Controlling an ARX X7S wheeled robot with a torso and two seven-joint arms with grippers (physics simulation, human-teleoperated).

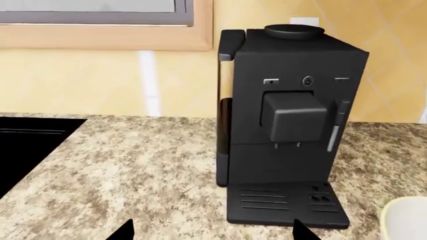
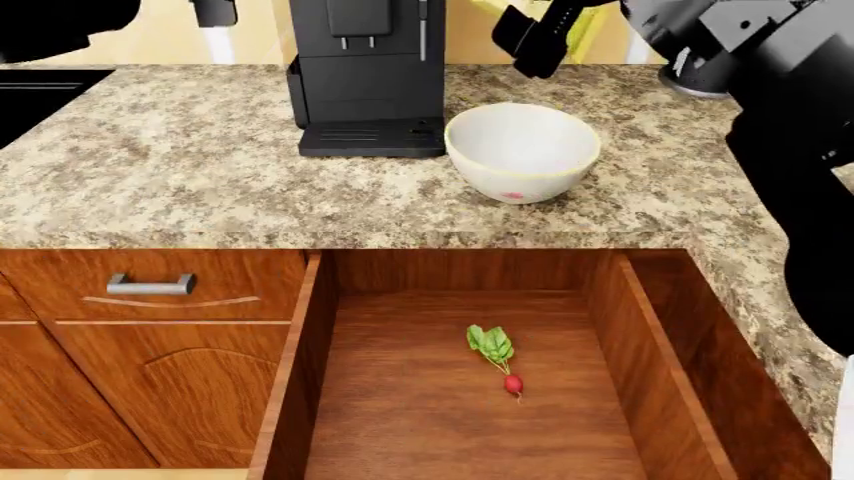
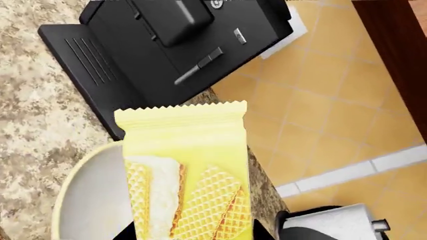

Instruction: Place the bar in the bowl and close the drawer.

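Bench above, open drawer below.
On the bench (image 2: 200, 170) the bowl (image 2: 521, 150) stands just right of the coffee machine (image 2: 367, 75). The drawer (image 2: 454, 400) juts out below the bench's front edge (a radish (image 2: 501, 360) lies in it). The bar (image 2: 583, 25) hangs above and behind the bowl; closed drawer fronts (image 2: 154, 290) sit left.

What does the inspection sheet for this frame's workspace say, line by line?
Surface: speckled granite counter.
Job's things: pale yellow wafer bar held in the right tool, above the white cream-rimmed bowl; reddish-brown wooden drawer open.
Clutter: small red radish with green leaves on the drawer floor; black coffee machine beside the bowl.
Grippers: left tool open, empty.
Cables: nothing seen.
Surroundings: yellow tiled wall.
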